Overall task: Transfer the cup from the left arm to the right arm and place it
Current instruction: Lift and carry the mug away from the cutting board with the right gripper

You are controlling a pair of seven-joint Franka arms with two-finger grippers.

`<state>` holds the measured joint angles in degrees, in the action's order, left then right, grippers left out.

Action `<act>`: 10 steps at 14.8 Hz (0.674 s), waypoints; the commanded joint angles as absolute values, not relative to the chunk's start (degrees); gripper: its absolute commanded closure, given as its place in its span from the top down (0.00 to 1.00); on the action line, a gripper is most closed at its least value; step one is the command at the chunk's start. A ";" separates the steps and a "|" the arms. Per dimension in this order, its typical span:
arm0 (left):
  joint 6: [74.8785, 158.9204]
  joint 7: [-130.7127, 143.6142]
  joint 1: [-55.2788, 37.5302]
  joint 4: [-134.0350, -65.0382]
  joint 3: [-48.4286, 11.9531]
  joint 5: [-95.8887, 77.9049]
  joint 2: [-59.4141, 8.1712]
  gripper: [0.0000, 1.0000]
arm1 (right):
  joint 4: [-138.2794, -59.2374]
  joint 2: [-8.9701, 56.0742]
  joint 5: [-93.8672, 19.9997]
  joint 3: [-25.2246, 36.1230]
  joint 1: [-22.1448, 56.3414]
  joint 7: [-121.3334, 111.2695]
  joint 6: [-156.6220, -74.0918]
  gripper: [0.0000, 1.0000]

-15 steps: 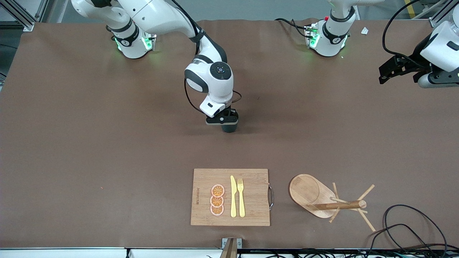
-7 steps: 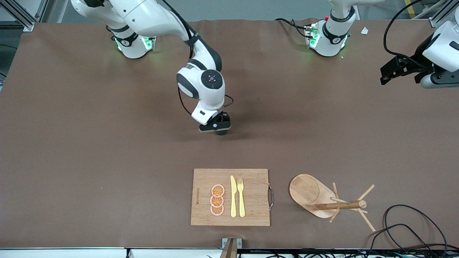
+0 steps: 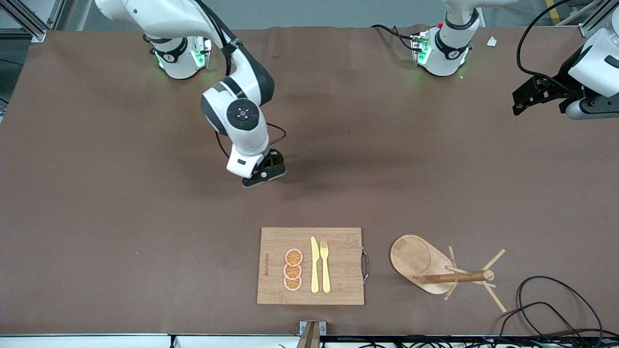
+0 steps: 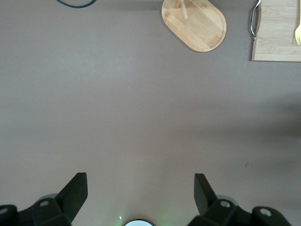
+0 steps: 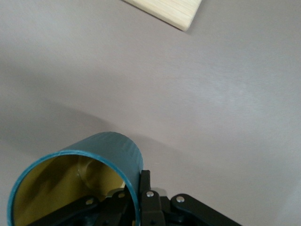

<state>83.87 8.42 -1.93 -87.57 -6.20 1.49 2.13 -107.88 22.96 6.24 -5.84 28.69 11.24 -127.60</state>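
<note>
The cup (image 5: 101, 162) is a dark teal mug with an ochre-yellow inside, and it shows best in the right wrist view. There my right gripper (image 5: 137, 188) is shut on its rim wall, one finger inside and one outside, and the cup is tilted over the brown mat. In the front view the right gripper (image 3: 265, 173) hangs over the bare mat above the table's middle, and the hand hides part of the cup. My left gripper (image 3: 537, 94) waits high at the left arm's end of the table. It stands open with nothing between its fingers (image 4: 75, 193).
A wooden cutting board (image 3: 338, 261) with orange slices, a yellow knife and a fork lies near the front camera. Beside it, toward the left arm's end, a wooden peg stand (image 3: 435, 268) lies on its side. Black cables (image 3: 546, 299) curl at that corner.
The right arm has swung toward its own end of the table, carrying the cup with it and turning its hand. The left arm has barely moved.
</note>
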 commanded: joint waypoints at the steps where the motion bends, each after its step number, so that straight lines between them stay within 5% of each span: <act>1: 84.11 7.73 -1.85 -87.19 -6.50 2.46 2.20 1.00 | -118.46 14.35 5.36 -6.50 22.87 -1.01 -130.08 0.00; 10: 84.64 7.91 -1.58 -87.19 -6.42 2.20 2.11 1.00 | -136.57 6.95 5.45 -6.33 1.69 -41.61 -143.87 0.00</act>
